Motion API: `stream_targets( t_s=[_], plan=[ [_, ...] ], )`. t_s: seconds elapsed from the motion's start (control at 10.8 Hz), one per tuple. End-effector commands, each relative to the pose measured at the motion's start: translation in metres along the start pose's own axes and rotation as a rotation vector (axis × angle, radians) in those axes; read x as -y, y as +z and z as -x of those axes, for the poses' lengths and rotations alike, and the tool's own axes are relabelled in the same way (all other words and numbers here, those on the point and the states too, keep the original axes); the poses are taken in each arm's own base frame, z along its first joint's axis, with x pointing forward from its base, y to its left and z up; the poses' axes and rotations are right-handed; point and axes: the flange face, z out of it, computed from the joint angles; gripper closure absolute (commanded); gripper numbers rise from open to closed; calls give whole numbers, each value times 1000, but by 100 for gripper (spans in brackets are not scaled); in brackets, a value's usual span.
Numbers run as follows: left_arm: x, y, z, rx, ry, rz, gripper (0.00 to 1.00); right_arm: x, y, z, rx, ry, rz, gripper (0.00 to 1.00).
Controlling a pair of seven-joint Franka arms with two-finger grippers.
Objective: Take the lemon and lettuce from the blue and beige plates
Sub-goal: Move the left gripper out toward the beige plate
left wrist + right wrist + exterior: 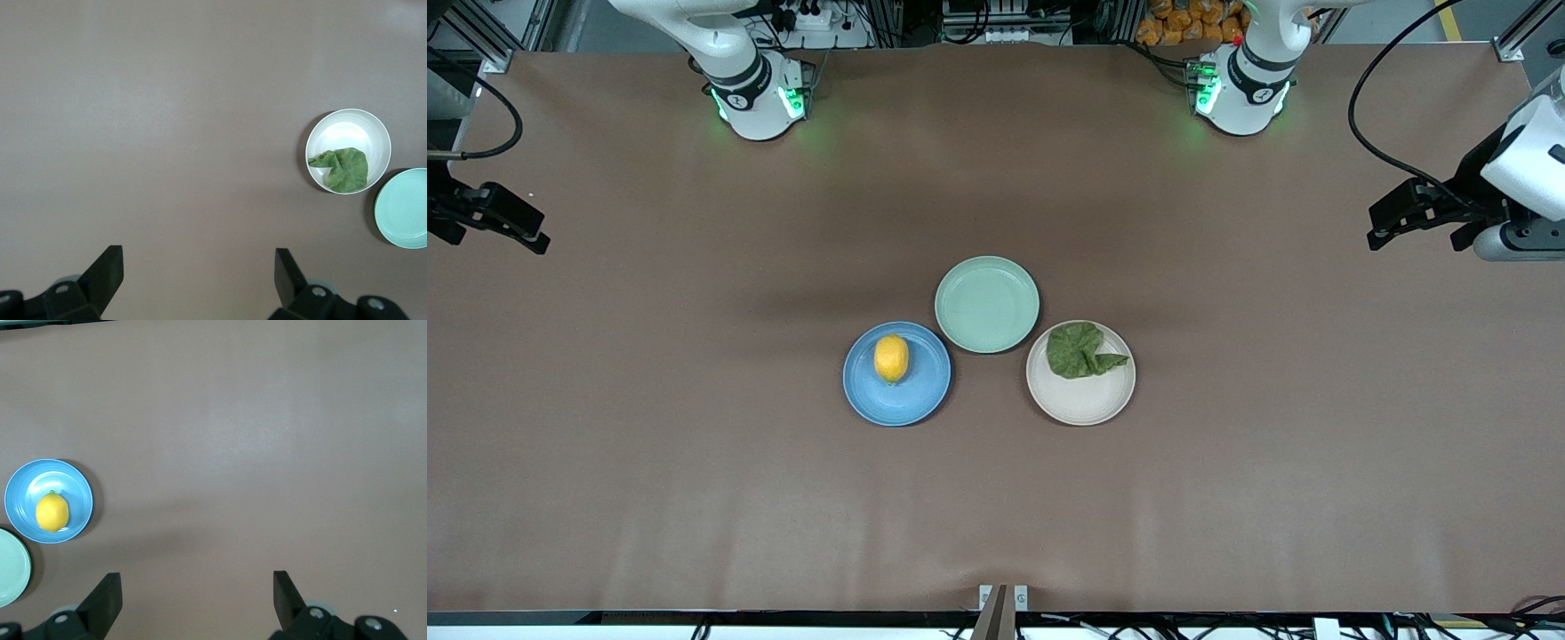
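Three round plates are grouped near the middle of the brown table point(694, 498). On the blue plate point(919, 400), which lies toward the right arm's end of the group, the lemon point(891, 358) is seen resting slightly off centre, its long axis running toward and away from the front camera. On the beige plate point(1085, 404), toward the left arm's end, the lettuce point(1080, 350) is laid, folded and wrinkled, on the part of the plate farther from the front camera, with one tip reaching the rim. A mint-green plate point(987, 304) is set between the two and farther from the front camera, its rim just beside both; nothing is held in it. No readable writing or brand mark can be made out on the plates or the table. The left gripper point(1383, 222) is held over bare table at the left arm's end, well apart from the plates, with its fingers point(107, 270) spread wide and nothing between them. The right gripper point(538, 236) is likewise held over bare table at the right arm's end, its fingers point(107, 597) spread wide and nothing gripped.
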Motion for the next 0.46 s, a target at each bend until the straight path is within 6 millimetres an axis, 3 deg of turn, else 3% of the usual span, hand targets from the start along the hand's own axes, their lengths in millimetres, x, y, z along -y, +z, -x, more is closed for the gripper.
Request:
stream_targets(
  t_s=[0.0,0.37],
  plan=[
    [0,-3,-1,-8,13,0,0,5,-3,-1,-24,-12,2,0],
    [-7,2,-4,0,16,5,0,7,-3,-1,-29,-16,1,0]
  ],
)
